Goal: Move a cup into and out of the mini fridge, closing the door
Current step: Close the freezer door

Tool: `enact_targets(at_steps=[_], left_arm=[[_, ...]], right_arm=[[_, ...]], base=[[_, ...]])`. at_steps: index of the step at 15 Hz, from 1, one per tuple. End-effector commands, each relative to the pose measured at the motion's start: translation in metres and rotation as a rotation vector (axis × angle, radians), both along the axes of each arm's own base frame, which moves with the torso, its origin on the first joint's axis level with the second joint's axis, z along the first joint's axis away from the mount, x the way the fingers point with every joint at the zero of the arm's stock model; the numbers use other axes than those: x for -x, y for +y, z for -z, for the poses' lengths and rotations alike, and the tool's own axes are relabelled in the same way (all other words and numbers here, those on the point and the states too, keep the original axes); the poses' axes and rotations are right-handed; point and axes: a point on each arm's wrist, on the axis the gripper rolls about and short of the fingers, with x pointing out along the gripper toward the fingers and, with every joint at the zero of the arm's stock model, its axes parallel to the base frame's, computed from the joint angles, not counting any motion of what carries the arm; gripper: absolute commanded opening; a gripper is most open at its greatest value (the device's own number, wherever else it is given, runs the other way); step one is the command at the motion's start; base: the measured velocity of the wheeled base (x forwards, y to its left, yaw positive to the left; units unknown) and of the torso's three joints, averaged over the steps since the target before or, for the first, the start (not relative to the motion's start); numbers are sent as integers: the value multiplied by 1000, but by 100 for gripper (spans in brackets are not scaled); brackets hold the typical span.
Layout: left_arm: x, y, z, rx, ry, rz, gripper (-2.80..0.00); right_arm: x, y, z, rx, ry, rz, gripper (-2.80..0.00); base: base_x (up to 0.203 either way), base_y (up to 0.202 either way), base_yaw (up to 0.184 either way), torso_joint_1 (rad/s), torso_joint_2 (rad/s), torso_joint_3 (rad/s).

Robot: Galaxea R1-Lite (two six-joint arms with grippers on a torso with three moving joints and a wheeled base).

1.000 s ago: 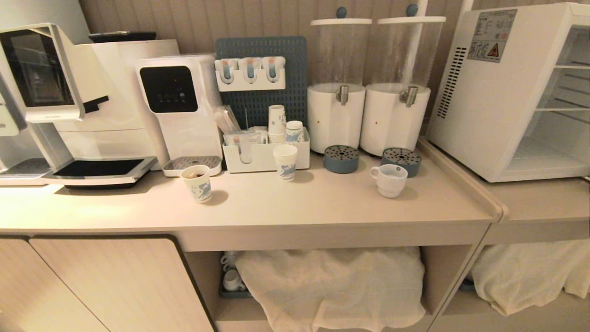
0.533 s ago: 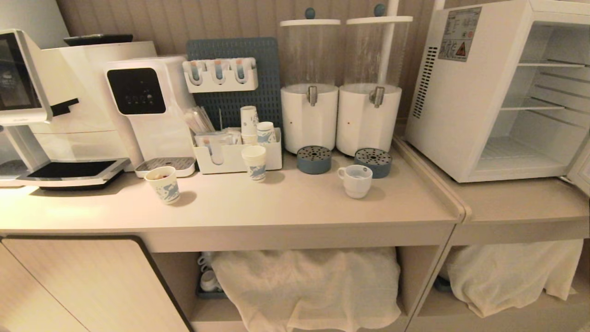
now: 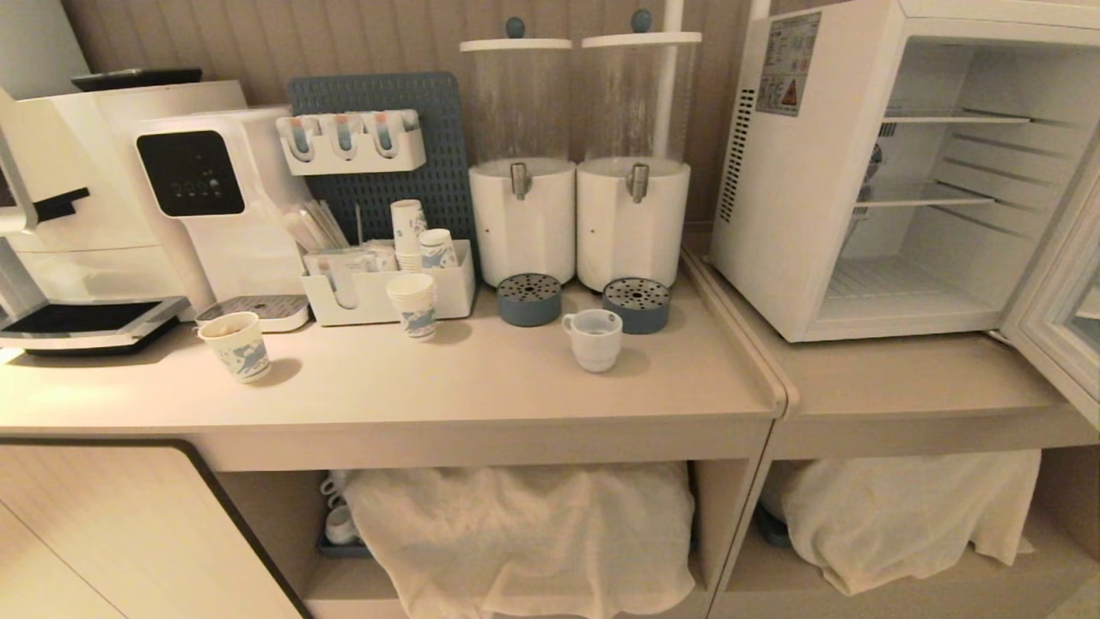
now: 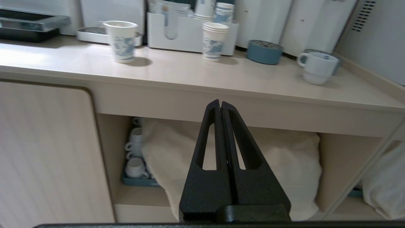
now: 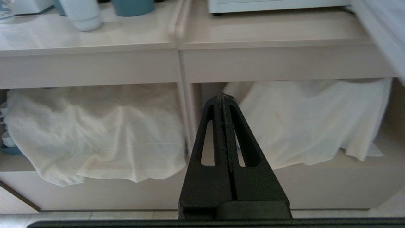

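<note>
The cup (image 3: 593,339), a squat white mug with a loop handle, stands on the counter (image 3: 481,387) in front of the right dispenser; it also shows in the left wrist view (image 4: 318,67). The mini fridge (image 3: 859,172) sits on the lower counter at the right, its inside with wire shelves bare. Its door (image 3: 1061,301) hangs swung open at the right edge. My left gripper (image 4: 220,102) and right gripper (image 5: 221,98) are both shut and hold nothing, low in front of the cabinet, out of the head view.
Two white drink dispensers (image 3: 580,215) with blue drip trays stand behind the cup. Paper cups (image 3: 236,346) (image 3: 414,305), an organiser box, a water machine (image 3: 215,198) and a coffee machine fill the left. White cloths (image 3: 533,533) cover the open shelves below.
The whole head view has shifted leftward as the camera turned right: the fridge interior and its open door now show more fully. Nothing on the counter has moved.
</note>
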Motion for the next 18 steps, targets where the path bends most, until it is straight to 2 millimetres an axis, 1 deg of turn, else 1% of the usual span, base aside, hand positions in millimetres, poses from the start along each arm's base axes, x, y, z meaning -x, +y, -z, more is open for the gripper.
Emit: enact_targets(at_steps=[1, 18], left_arm=[[-3, 0, 11, 1, 34, 0, -280], [-3, 0, 11, 0, 35, 0, -280]], right_arm=[[0, 0, 0, 0, 0, -2, -280], [0, 0, 0, 0, -4, -2, -280]], base=[[0, -192, 2, 2, 0, 4], [0, -194, 0, 3, 3, 2]])
